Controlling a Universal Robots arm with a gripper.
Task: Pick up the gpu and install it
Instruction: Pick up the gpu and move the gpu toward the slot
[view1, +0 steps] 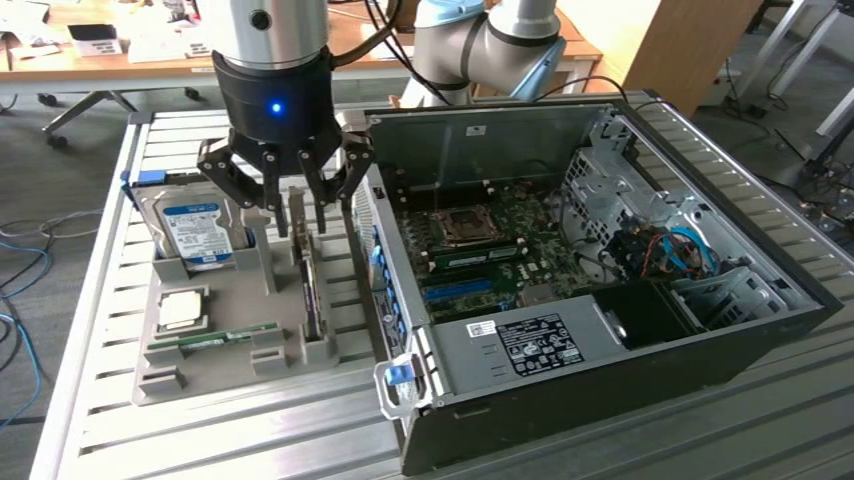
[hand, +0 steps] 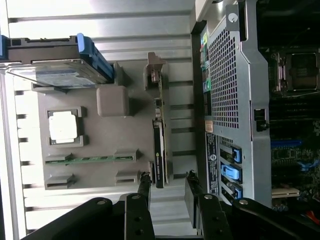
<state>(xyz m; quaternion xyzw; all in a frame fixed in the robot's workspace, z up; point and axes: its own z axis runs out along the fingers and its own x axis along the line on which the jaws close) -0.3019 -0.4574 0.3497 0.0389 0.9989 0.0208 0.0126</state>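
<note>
The gpu (view1: 310, 285) stands on edge in a slot of the grey holder tray (view1: 220, 375), next to the open computer case (view1: 587, 330). In the wrist view the gpu (hand: 159, 145) appears edge-on as a thin dark strip. My gripper (view1: 304, 215) hangs above the card toward its near end, open, its fingers (view1: 284, 205) straddling the line of the card and holding nothing. In the wrist view the gripper (hand: 167, 181) has one fingertip on each side of the card's end. The motherboard (view1: 481, 250) lies exposed inside the case.
The holder also carries a hard drive with a blue label (view1: 194, 230), a silver CPU (view1: 183, 308) and a green RAM stick (view1: 220, 338). The case's perforated rear wall (hand: 227, 100) stands close beside the card. All of it rests on a slatted metal table (view1: 267, 440).
</note>
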